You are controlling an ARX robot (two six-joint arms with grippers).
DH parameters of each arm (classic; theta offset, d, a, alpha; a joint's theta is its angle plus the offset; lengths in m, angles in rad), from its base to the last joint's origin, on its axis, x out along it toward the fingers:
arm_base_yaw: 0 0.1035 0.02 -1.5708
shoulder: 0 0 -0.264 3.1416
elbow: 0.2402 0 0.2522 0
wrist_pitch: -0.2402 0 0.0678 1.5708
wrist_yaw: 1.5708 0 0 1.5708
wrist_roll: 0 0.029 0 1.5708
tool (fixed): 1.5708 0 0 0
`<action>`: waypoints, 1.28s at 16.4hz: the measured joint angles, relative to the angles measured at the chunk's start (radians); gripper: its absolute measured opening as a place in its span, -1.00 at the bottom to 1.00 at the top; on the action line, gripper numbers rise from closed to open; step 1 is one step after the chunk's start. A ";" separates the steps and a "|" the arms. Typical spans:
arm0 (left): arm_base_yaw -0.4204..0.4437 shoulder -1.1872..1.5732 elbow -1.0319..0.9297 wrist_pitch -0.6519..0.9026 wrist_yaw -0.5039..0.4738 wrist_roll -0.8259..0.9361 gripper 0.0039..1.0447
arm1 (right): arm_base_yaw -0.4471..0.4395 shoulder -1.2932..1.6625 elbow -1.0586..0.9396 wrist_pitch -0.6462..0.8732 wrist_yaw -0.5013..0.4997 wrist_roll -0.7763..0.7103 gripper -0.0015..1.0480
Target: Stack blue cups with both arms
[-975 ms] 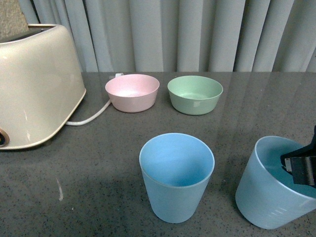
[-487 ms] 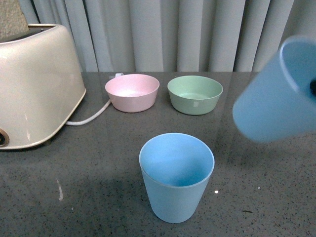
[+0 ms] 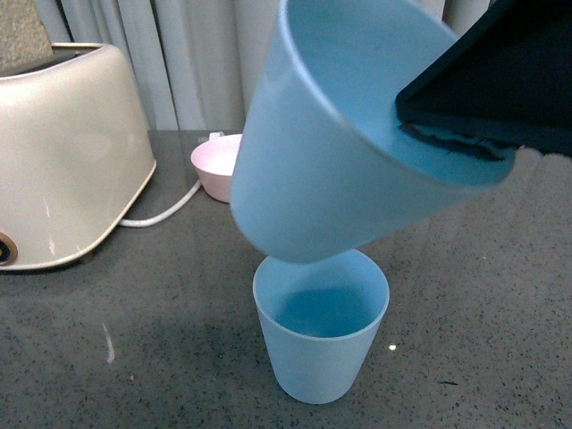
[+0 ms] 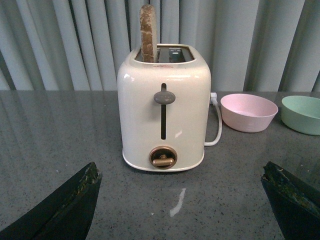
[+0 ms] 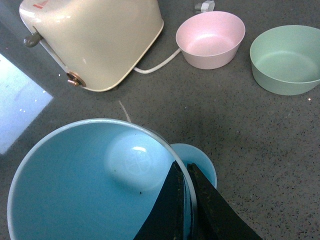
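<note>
One blue cup stands upright on the dark table at front centre. My right gripper is shut on the rim of the other blue cup and holds it tilted in the air just above the standing one. In the right wrist view the fingers pinch the held cup's wall, one inside and one outside, and the standing cup peeks out below. My left gripper is open and empty, low over the table in front of the toaster.
A cream toaster with a slice of bread stands at the left, its cord trailing right. A pink bowl and a green bowl sit at the back; the held cup hides the green one in the front view.
My right gripper has lifted the blue cup off the table at the right and carried it left and up, over the standing cup. The standing cup has not moved.
</note>
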 joint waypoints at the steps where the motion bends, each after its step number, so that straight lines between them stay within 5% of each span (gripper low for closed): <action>1: 0.000 0.000 0.000 0.000 0.000 0.000 0.88 | 0.014 0.014 0.000 0.002 0.011 -0.004 -0.96; 18: 0.000 0.000 0.000 0.000 0.000 0.000 0.88 | -0.014 0.139 -0.002 -0.002 0.037 -0.019 -0.92; 21: 0.000 0.000 0.000 0.000 0.000 0.000 0.88 | -0.014 0.132 -0.002 -0.010 0.015 -0.013 -0.15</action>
